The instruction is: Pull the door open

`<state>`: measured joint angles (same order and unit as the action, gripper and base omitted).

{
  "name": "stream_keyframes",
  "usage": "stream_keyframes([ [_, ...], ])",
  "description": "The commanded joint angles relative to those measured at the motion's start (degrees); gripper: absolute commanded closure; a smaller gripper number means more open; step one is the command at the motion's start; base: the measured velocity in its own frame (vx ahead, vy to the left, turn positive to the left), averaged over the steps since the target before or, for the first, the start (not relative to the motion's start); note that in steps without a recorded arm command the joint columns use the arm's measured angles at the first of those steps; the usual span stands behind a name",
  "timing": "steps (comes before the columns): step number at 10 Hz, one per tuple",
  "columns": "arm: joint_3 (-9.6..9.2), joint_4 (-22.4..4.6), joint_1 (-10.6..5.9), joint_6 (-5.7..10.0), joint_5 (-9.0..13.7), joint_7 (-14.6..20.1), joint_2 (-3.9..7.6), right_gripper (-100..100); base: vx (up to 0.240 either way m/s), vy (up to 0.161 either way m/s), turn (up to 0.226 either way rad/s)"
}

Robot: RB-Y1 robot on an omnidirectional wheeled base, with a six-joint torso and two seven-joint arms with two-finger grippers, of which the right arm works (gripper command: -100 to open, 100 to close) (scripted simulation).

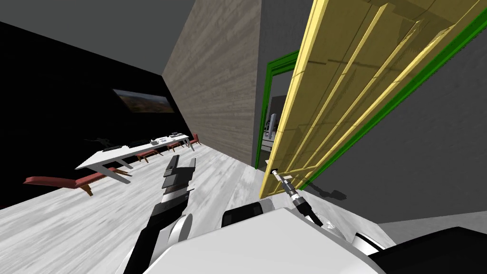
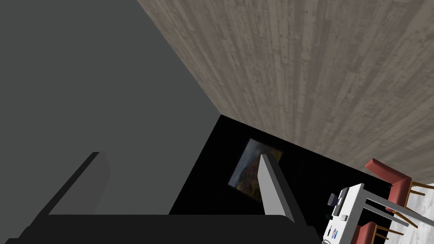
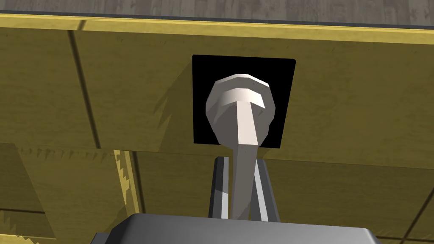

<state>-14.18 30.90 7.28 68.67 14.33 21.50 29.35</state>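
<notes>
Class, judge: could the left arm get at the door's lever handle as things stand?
Probably not: the right end effector is shut on the lever handle, covering its shaft, while the left end effector, open, points away from the yellow door.

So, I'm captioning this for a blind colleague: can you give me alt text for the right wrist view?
The right pincer is shut on a light grey lever handle, its two fingers pressing the lever's sides. The handle sits on a black square plate on a yellow panelled door.
</notes>
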Motion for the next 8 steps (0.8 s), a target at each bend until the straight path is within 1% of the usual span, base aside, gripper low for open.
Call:
stream_keyframes([
  [1,1.69,-1.7,-1.72,-0.55,-1.9,0.1,-1.09,100,-0.233,-0.095,0.143],
  [3,3.98,-2.4,-3.26,-1.68,-4.0,0.1,-2.08,100,-0.192,-0.052,0.139],
  [4,3.98,-2.4,-3.26,-1.68,-4.0,0.1,-2.08,100,-0.150,-0.050,0.069],
  [5,5.82,-3.0,-4.50,-2.59,-5.8,0.2,-2.87,100,-0.176,-0.051,0.125],
  [6,6.45,-3.2,-4.93,-2.90,-6.4,0.2,-3.15,100,-0.179,-0.073,0.139],
  [8,8.98,-4.0,-6.63,-4.14,-8.7,0.3,-4.24,100,-0.159,-0.056,0.143],
])
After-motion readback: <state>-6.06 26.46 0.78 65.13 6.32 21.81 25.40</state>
